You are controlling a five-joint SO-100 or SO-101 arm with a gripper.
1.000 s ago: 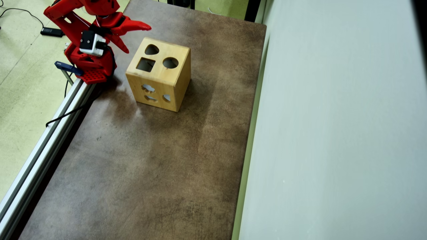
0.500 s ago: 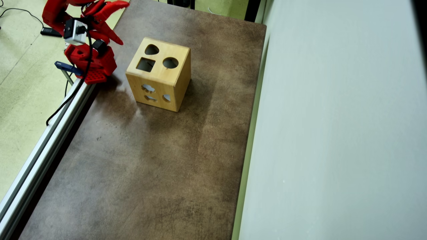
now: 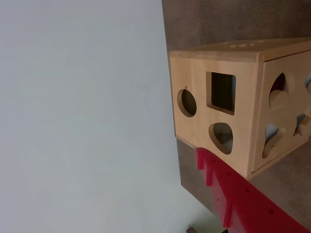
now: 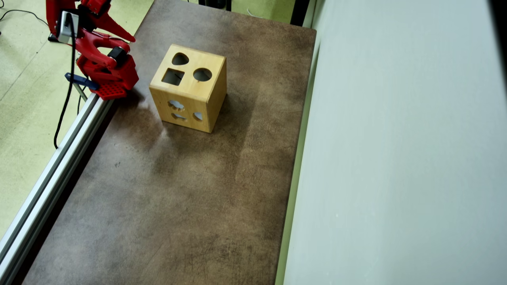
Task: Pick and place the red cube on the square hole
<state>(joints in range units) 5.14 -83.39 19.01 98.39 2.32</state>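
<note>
Fingers first: in the wrist view I see only one red finger [image 3: 243, 199], a toothed bar at the lower edge, so I cannot tell how far the gripper is open, and nothing visible is held. Behind it stands the wooden box [image 3: 243, 97], lying sideways in this picture, with the square hole [image 3: 221, 92] between the round hole [image 3: 187, 103] and the rounded-triangle hole [image 3: 222, 137]. I find no red cube in this view; something reddish shows through a side cutout, but I cannot tell what it is.

From the overhead view, the gripper [image 4: 109, 27] is folded near the arm's base, just past the far left corner of the bench [image 4: 178, 198]. The box is close to this corner, the square hole [image 4: 173, 76] facing up. No cube is visible. The risk, I think, is reaching out and striking the box, because it stands so near the base. Much open room lies toward the near edge.
</note>
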